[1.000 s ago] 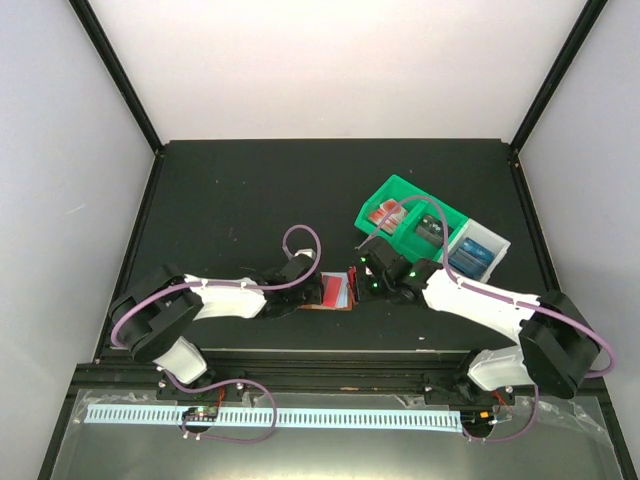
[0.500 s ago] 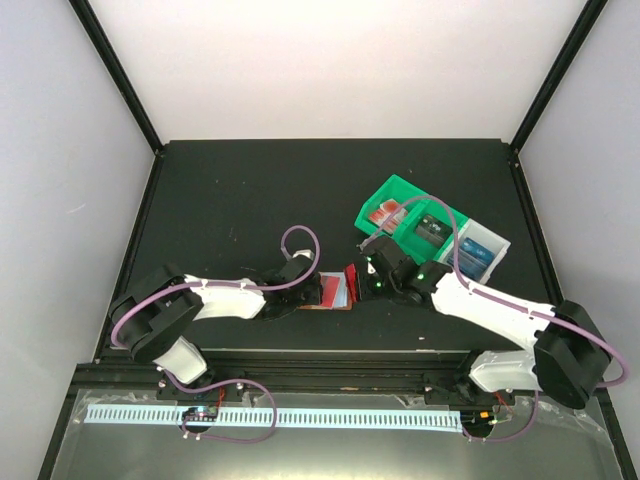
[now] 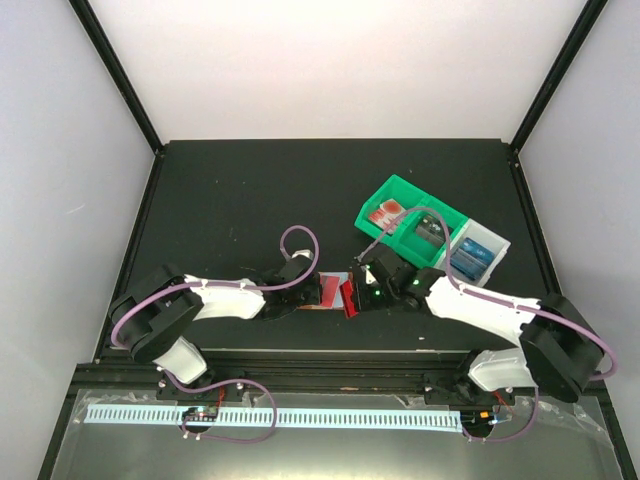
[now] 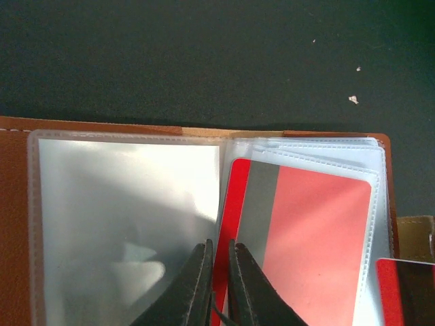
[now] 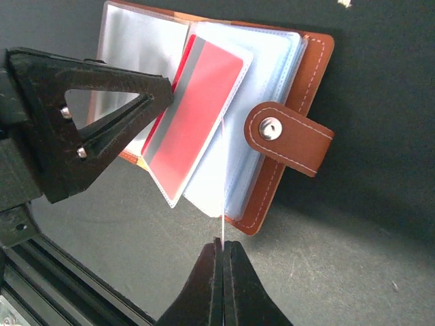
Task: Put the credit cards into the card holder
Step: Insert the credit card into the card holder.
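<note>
Right wrist: right gripper (image 5: 221, 243) tight on red card (image 3: 349, 298); left gripper (image 4: 219, 248) tight on holder (image 5: 309, 61)

1. Card holder (image 3: 328, 291), lying open: its 9 o'clock side was blocked by the left gripper (image 4: 219, 251), pinched on a sleeve.
2. 3 o'clock side: barred by the right gripper (image 5: 221, 250), clamped on a credit card (image 3: 350, 299) held on edge.
3. 2 o'clock: green bin (image 3: 378, 197) and grey bin (image 3: 490, 233), well apart from the holder.
4. 10 to 12 o'clock: bare table (image 3: 230, 200), free approach.
5. 6 o'clock: narrow strip before the table's near edge.
</note>
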You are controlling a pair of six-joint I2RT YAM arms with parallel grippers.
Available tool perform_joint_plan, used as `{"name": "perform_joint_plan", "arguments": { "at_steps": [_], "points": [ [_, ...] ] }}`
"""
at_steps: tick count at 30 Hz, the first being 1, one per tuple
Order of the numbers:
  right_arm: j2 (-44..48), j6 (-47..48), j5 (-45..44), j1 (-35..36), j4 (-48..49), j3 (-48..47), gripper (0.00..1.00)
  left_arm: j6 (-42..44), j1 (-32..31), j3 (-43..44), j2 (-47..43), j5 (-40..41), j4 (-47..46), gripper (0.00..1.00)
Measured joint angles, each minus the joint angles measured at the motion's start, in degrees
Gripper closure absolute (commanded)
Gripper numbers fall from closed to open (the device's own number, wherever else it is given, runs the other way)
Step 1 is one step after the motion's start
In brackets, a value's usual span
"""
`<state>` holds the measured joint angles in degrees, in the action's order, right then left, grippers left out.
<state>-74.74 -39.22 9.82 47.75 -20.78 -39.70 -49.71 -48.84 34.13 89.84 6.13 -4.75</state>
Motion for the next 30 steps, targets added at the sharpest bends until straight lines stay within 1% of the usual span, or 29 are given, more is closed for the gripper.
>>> {"name": "perform_joint_plan", "arguments": {
  "at_steps": [9,16,24,30],
  "points": [
    [-4.3,-1.6,0.9,0.0,2.2,0.0,0.99,0.0,0.0,-0.3,-0.1,0.0,-0.5,0.91],
    [-5.1,-1.9,2.3,0.0,4.6,0.0,0.99,0.0,0.0,-0.3,-0.5,0.0,-0.3,0.83],
    [-4.8,-1.9,4.5,0.0,8.0,0.0,0.99,0.3,0.0,-0.2,-4.5,0.5,6.1,0.70],
    [-5.3,-1.8,5.9,0.2,10.5,-0.1,0.99,0.5,0.0,0.2,-9.7,4.0,11.1,0.65]
  ]
}}
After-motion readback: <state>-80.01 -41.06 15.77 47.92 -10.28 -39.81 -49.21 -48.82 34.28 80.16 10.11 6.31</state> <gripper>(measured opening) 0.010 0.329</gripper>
